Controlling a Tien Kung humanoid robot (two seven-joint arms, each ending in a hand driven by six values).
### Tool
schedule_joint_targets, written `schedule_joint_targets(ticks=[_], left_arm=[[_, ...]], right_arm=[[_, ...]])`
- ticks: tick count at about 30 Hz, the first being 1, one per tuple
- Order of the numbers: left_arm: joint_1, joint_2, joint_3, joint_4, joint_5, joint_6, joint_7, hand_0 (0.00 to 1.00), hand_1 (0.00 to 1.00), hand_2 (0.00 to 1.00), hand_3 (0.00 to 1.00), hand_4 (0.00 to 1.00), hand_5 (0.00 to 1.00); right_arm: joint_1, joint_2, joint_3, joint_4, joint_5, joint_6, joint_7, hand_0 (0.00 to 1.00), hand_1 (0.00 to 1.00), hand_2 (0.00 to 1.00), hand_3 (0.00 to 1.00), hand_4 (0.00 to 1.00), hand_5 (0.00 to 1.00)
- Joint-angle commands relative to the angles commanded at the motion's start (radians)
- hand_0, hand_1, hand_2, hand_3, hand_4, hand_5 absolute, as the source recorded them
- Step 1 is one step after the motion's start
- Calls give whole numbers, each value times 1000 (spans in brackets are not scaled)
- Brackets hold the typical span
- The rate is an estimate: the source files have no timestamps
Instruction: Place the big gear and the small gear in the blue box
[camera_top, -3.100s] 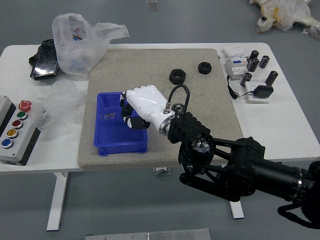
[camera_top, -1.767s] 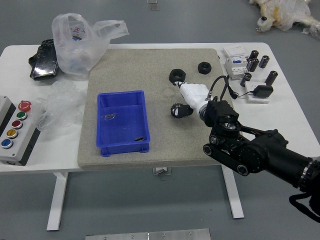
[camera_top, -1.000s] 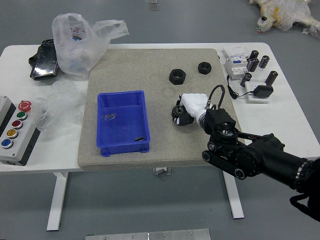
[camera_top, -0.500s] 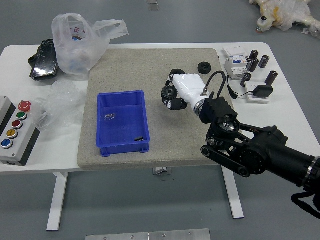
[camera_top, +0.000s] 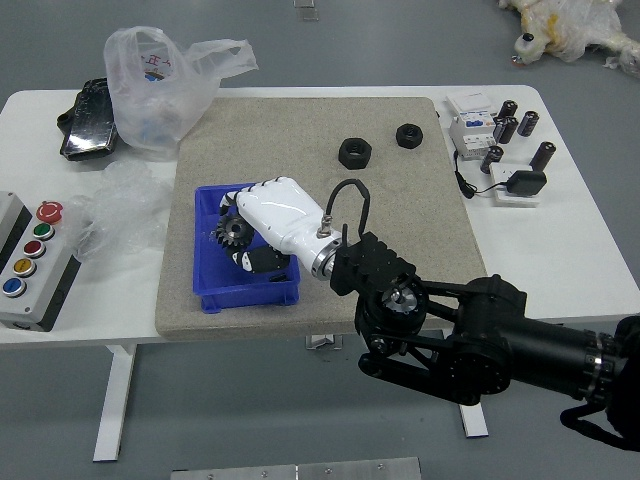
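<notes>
1 gear (camera_top: 235, 232) in right hand (camera_top: 277, 215), over blue box (camera_top: 245, 297).

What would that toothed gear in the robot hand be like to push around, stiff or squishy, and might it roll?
The gear looks stiff, with distinct teeth around its rim. Its round outline could let it roll on edge, probably bumpily. Laid flat, it would more likely slide.

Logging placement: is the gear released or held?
Held: the right hand grips the gear over the blue box. Contact with box floor: cannot tell.
</notes>
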Motion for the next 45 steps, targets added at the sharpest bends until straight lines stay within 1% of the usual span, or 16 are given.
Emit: schedule_joint_targets(ticks=[3,4,14,17,20,21,22,25,27,28,33,34,39,40,42,45], left_arm=[[1,1,-3,0,2,0,1,749,603,564,709,733,543],[1,2,-2,0,2,0,1,749,603,564,708,733,543],[1,0,0,-1,-1,1,1,749,602,564,708,733,544],[1,1,0,-1,-3,2,1,749,603,564,707,734,544],[2,2,2,0,-5,3,0,749,603,564,707,734,544],[2,2,2,0,-6,3,0,749,603,564,707,734,544],[2,1,3,0,-8,4,0,749,603,564,708,734,544],[3,0,7,1,-13,5,-2,749,603,564,708,734,544],[4,0,8,1,-16,6,-3,749,603,564,708,734,544],[4,0,9,1,-18,6,-4,749,603,564,707,733,543],[8,3,13,5,-24,8,-10,749,603,564,707,733,543],[8,4,14,5,-25,9,-11,750,603,564,707,732,542],[15,6,10,9,-19,8,-16,750,603,564,707,732,542],[15,5,10,10,-19,8,-17,750,603,565,707,732,541],[14,4,14,12,-21,8,-23,750,603,565,707,732,541],[7,5,20,16,-24,7,-30,750,603,565,707,732,541]], right_arm=[[-5,4,3,-8,3,15,-7,478,730,824,762,382,231],[-6,5,2,-11,4,17,-9,516,823,926,941,726,348],[-22,-2,23,-21,19,14,-14,515,824,929,949,727,317],[-31,-18,57,-13,34,-6,-3,499,812,911,937,743,332],[-53,-43,114,9,86,-54,35,499,812,911,937,743,332],[-68,-57,139,18,119,-75,60,499,812,911,937,743,332],[-82,-68,163,23,154,-93,85,495,720,792,809,755,349],[-135,-104,249,12,273,-126,187,495,720,792,809,755,349],[-172,-121,309,-13,351,-104,265,495,720,792,809,755,349],[-189,-127,336,-27,387,-90,301,654,687,727,698,777,559],[-284,-146,493,-95,582,14,491,654,687,727,698,777,559],[-299,-149,521,-97,618,31,522,804,753,770,766,904,926],[-359,-162,658,-80,816,88,665,804,753,770,766,904,926],[-366,-164,676,-75,846,91,682,900,803,800,800,960,998],[-386,-167,727,-63,927,100,728,900,803,800,800,960,998],[-412,-172,778,-58,1035,105,757,900,803,800,800,960,998]])
